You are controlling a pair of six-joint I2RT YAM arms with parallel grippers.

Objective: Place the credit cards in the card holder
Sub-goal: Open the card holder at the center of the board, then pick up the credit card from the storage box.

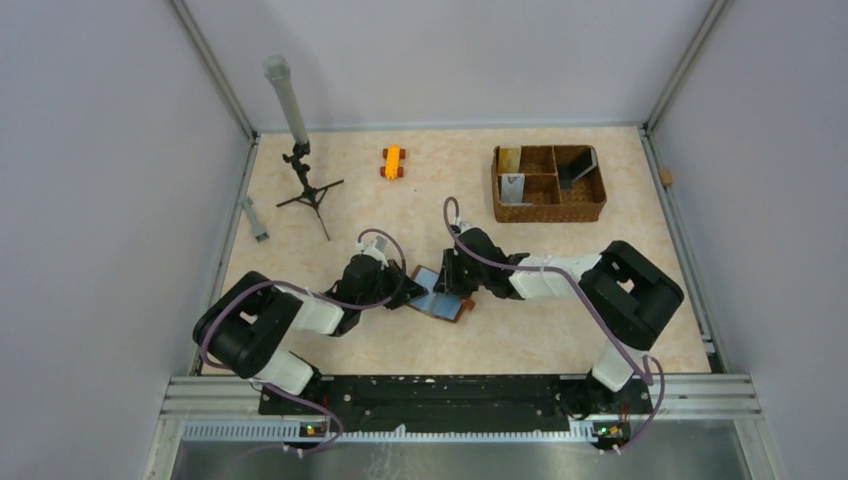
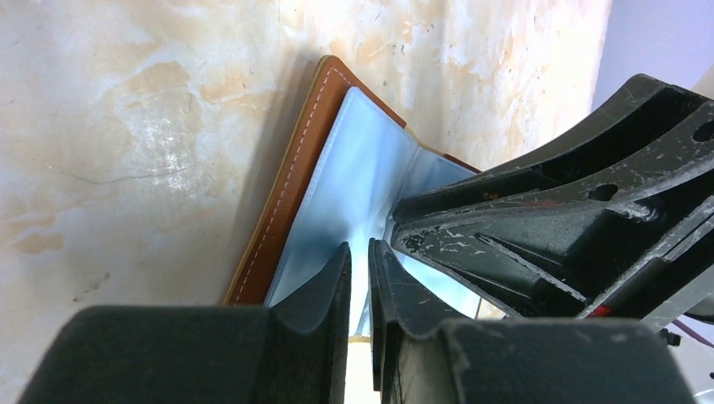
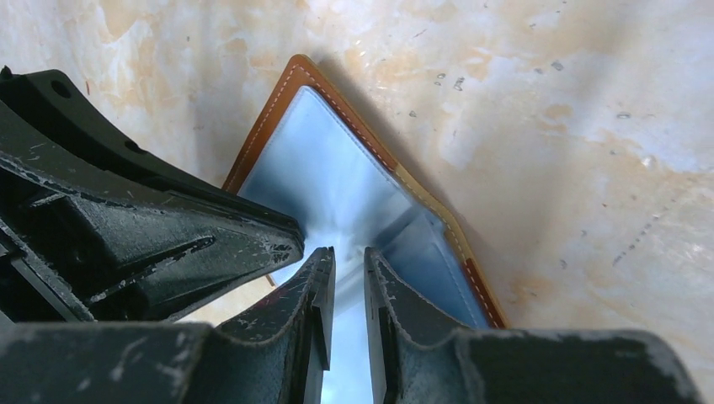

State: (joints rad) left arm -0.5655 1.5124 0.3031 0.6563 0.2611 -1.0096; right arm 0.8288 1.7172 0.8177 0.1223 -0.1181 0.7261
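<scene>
The card holder (image 1: 432, 293), a brown leather wallet with blue inner pockets, lies open between both arms at the table's middle. It stands up in a V in the left wrist view (image 2: 354, 168) and the right wrist view (image 3: 337, 177). My left gripper (image 1: 408, 290) (image 2: 360, 252) is nearly shut on a blue inner leaf from the left. My right gripper (image 1: 452, 285) (image 3: 349, 261) is nearly shut on the blue lining from the right. Their tips almost meet at the fold. The credit cards stand in the woven basket: a gold one (image 1: 509, 158), a silver-grey one (image 1: 512, 187) and a black one (image 1: 577, 165).
The brown woven basket (image 1: 550, 213) sits at the back right. A small tripod with a grey tube (image 1: 300, 150) stands at the back left, with a grey bar (image 1: 254, 218) near it. An orange toy car (image 1: 392, 161) lies at the back middle.
</scene>
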